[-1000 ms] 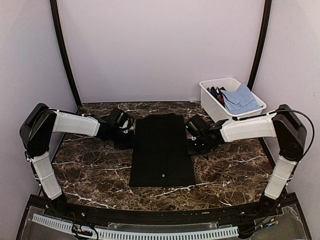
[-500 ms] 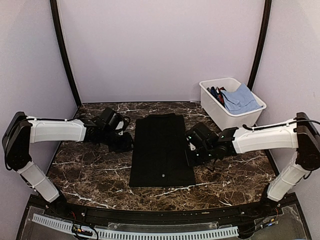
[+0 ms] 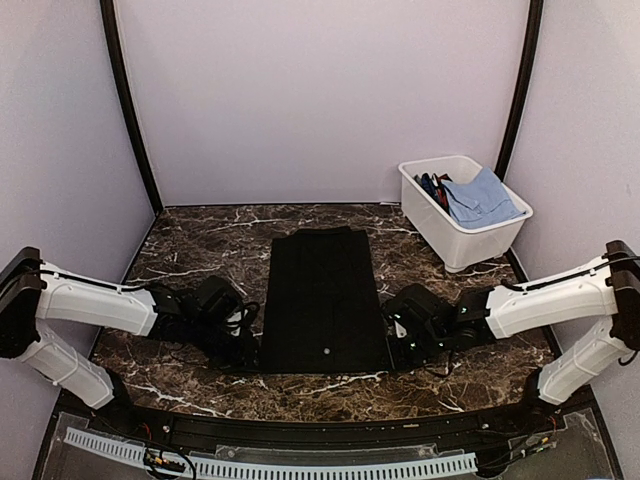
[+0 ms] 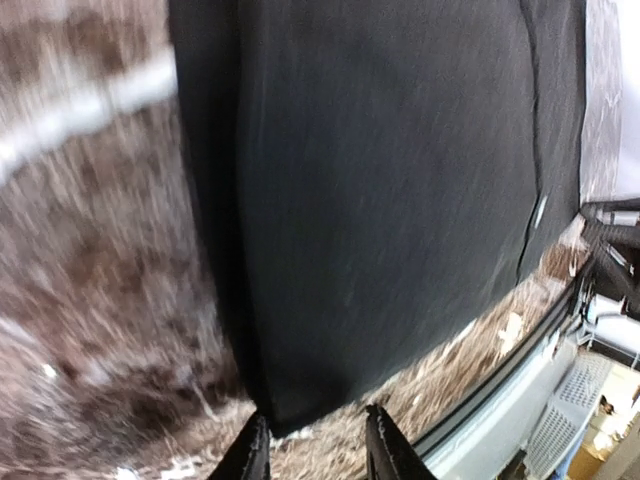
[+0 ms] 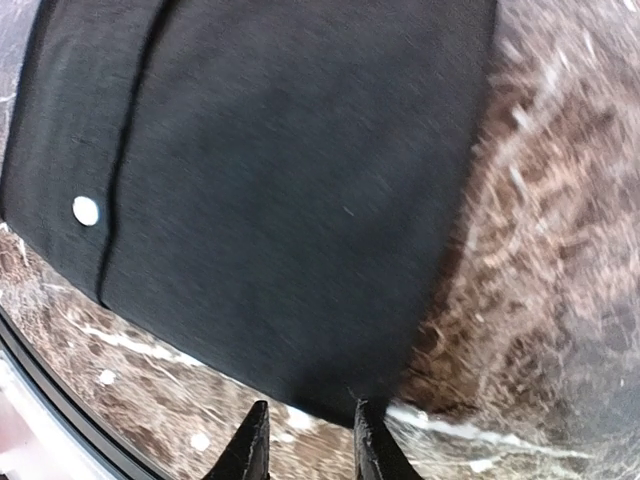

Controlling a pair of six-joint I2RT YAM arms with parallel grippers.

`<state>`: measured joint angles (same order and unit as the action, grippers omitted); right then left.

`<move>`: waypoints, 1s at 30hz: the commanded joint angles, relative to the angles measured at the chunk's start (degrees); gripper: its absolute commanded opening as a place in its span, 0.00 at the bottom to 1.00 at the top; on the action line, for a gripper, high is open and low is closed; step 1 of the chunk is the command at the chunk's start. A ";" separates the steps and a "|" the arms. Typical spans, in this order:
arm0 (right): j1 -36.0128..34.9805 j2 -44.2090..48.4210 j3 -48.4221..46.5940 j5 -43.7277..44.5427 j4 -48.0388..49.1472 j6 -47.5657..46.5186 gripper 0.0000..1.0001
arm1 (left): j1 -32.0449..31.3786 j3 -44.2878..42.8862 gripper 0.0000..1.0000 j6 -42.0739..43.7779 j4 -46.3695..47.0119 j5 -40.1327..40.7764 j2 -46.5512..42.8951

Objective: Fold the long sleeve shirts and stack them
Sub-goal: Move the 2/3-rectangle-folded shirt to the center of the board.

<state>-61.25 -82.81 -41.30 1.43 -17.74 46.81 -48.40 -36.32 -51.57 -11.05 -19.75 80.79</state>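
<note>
The surface is dark brown marble-patterned stone with white veins, and pale lilac walls enclose it on three sides. Two curved black poles rise at the back corners. Along the near edge runs a black rail with a white slotted strip below it. A white bin stands at the far right corner of the surface, holding a folded blue cloth and some darker items too small to make out. The black shirt lies flat in the middle of the surface, folded into a long rectangle that runs away from the arms. Its front band faces up, with a small white button near the lower hem. The left end effector sits low at the shirt's near left corner. In its wrist view the two fingers stand apart with that corner just ahead of the tips and nothing pinched between them. The right end effector mirrors it at the near right corner, its fingers likewise parted over bare marble with the cloth's corner just beyond them. Both arms reach inward from the sides, well apart from the bin.
</note>
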 commanded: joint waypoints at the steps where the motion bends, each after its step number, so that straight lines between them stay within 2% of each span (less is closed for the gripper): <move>1: -0.34 2.43 2.50 0.42 1.27 2.99 0.27 | -0.80 3.87 0.32 -4.10 3.97 -3.88 -1.26; 6: -0.34 3.40 3.74 0.50 0.25 3.67 0.27 | -0.81 3.64 0.29 -4.18 0.95 -1.18 0.11; 10: -0.29 5.18 5.09 1.09 0.16 4.87 0.27 | -0.78 3.77 0.27 -4.62 -1.82 1.72 -2.25; 20: -0.20 6.09 5.63 1.91 1.87 6.26 0.28 | -0.74 4.62 0.29 -3.53 0.66 0.18 -7.92; 30: 0.28 3.41 6.12 3.31 3.35 7.66 0.28 | -0.82 3.96 0.32 -4.99 0.55 4.30 -4.53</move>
<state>-61.12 -77.73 -36.05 3.46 -16.32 53.32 -49.08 -32.73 -56.05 -10.37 -17.69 74.83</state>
